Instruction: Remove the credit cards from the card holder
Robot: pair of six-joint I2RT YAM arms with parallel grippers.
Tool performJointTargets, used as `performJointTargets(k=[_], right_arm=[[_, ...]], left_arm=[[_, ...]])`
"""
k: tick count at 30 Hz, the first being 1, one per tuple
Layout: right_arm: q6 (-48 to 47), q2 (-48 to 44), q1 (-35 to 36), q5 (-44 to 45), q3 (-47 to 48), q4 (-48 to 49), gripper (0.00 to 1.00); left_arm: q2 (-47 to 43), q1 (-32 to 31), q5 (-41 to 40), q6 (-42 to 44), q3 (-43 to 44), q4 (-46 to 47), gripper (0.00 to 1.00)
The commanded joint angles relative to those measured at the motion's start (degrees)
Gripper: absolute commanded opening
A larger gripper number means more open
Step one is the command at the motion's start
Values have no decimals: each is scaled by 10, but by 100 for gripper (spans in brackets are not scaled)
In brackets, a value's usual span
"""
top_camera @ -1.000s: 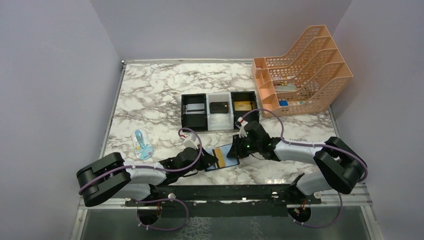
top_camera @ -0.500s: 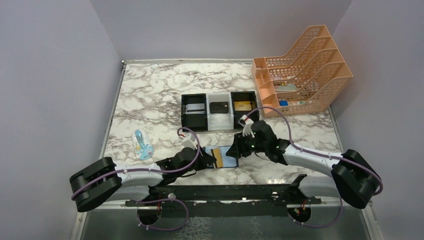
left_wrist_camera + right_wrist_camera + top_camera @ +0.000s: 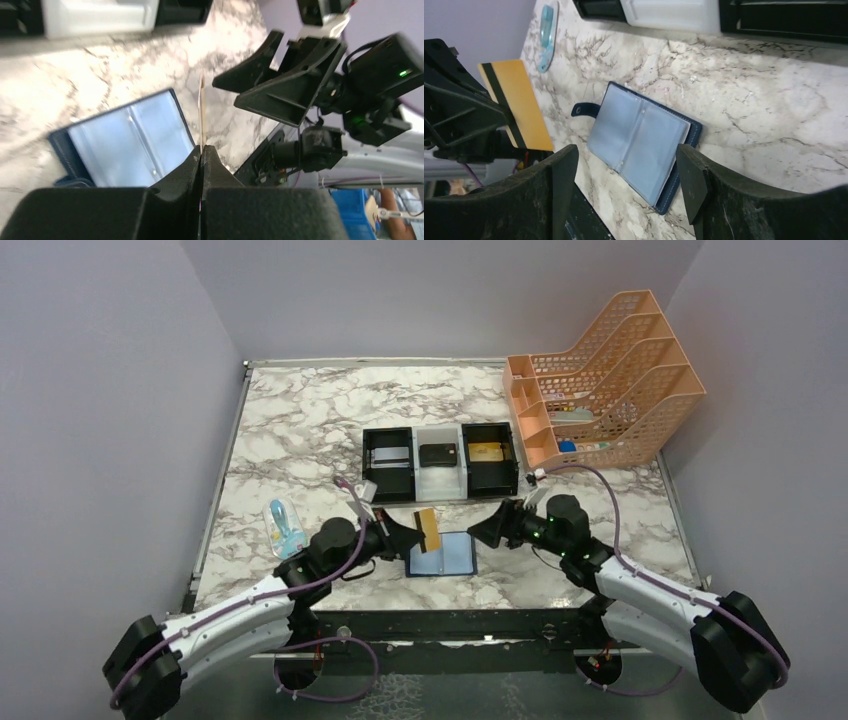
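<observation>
Your left gripper (image 3: 408, 537) pinches a gold credit card (image 3: 428, 530) clear of the open card holder (image 3: 443, 554), whose pockets look empty; your right gripper (image 3: 488, 528) stands wide, holding nothing.

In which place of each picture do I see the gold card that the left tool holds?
Top external: the gold card is just left of centre, at the upper left corner of the open card holder.
Left wrist: the card is central, edge-on, a thin strip rising from the shut left tool.
Right wrist: the card is at the left edge, broad face showing.
Shared landmark: the card holder, open in every view.
</observation>
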Motion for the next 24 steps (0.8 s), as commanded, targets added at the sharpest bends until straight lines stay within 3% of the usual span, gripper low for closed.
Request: performJointTargets(k=[1,4,11,24], right_arm=[[52,-4,-54,-117,-24,127,73],[66,6,-60,-181,-37,201,73],[88,6,-60,-243,-47,288,73],[103,17,-60,-230,-35,342,73]], left_arm=[[-65,101,152,32,-26,-8,0],[-77,155,237,15,-53,29,0],[-74,160,297,12,-45,82,0],[-25,160,311,53,3,97,0]])
